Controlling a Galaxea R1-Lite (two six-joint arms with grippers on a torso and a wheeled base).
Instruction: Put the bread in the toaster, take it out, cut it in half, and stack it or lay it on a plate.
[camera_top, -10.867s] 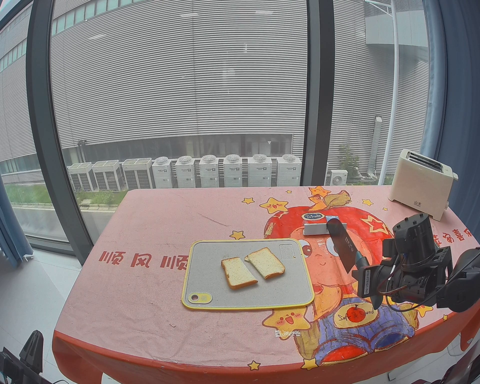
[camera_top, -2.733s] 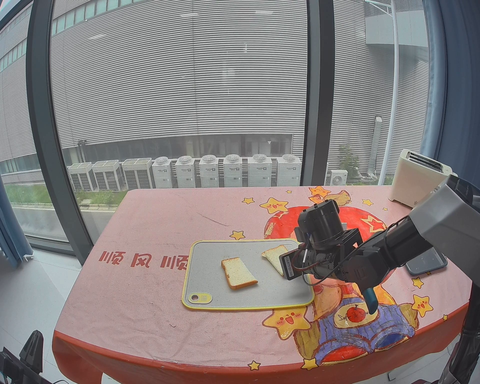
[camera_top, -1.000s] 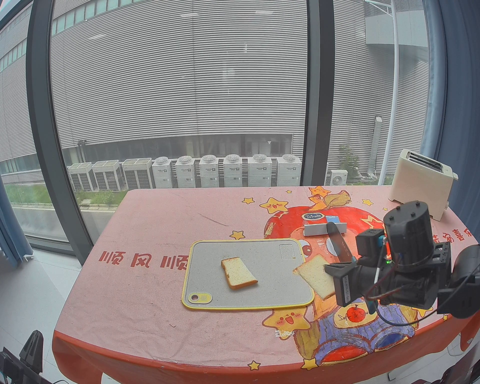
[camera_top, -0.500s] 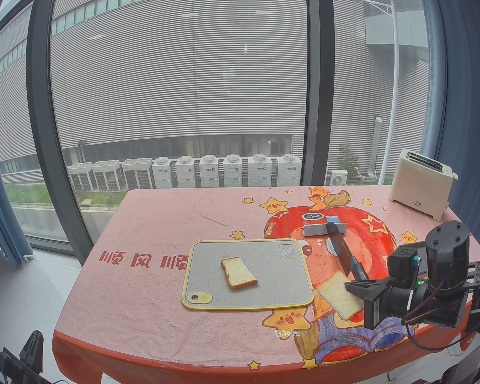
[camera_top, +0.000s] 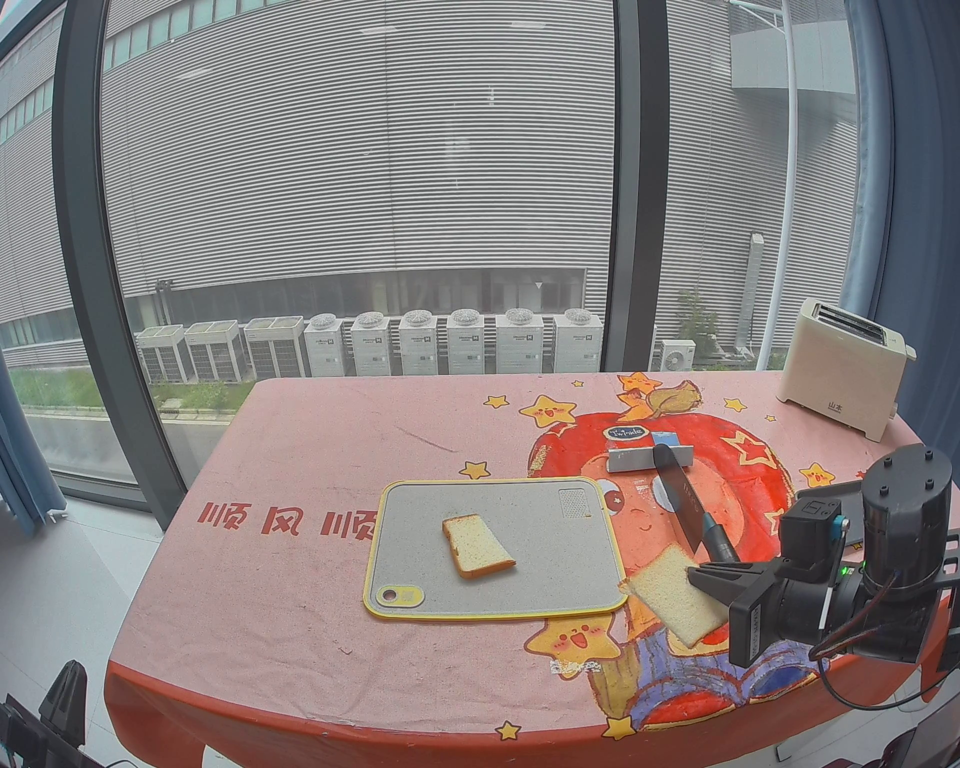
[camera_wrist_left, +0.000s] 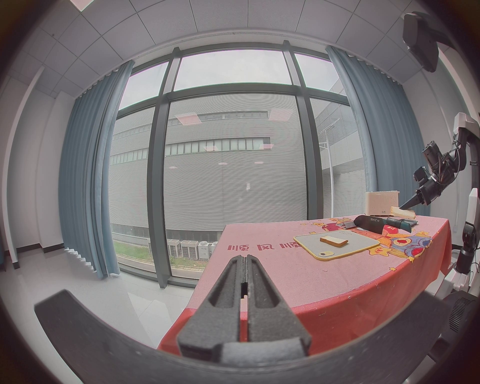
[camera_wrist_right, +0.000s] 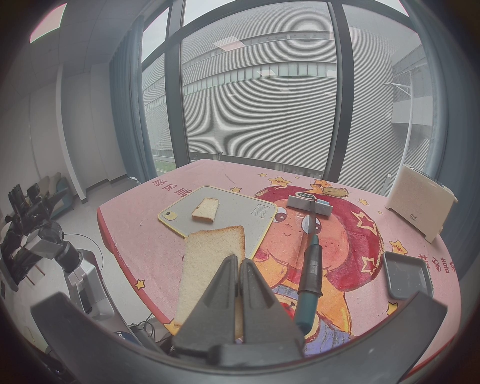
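The bread is already in 2 halves, so toasting and cutting look done (a judgement from the cut pieces alone). What is left is the plating.

The right gripper (camera_top: 700, 578) has its fingers clamped on 1 half (camera_top: 672, 605) by its edge. It holds the piece roughly flat above the table (camera_top: 300, 600), near the front edge and just off the board's front right corner. The other half (camera_top: 477, 546) lies flat on the board (camera_top: 540, 590), which sits mid-table toward the front edge. That piece has to be fetched next, I would say.

The plate (camera_wrist_right: 407, 275), a dark square one near the right edge, has no bread on it yet. It is well apart from the held half, so the carry is not finished. The toaster (camera_top: 843, 368) stands at the far right corner, and nothing sticks out of its slots.

The knife (camera_top: 685, 490) lies on the table between board and plate, blade tip against its rest (camera_top: 640, 455).

The left gripper (camera_wrist_left: 244, 265) hangs off the table's left side, well away, with its fingers pressed together on nothing.
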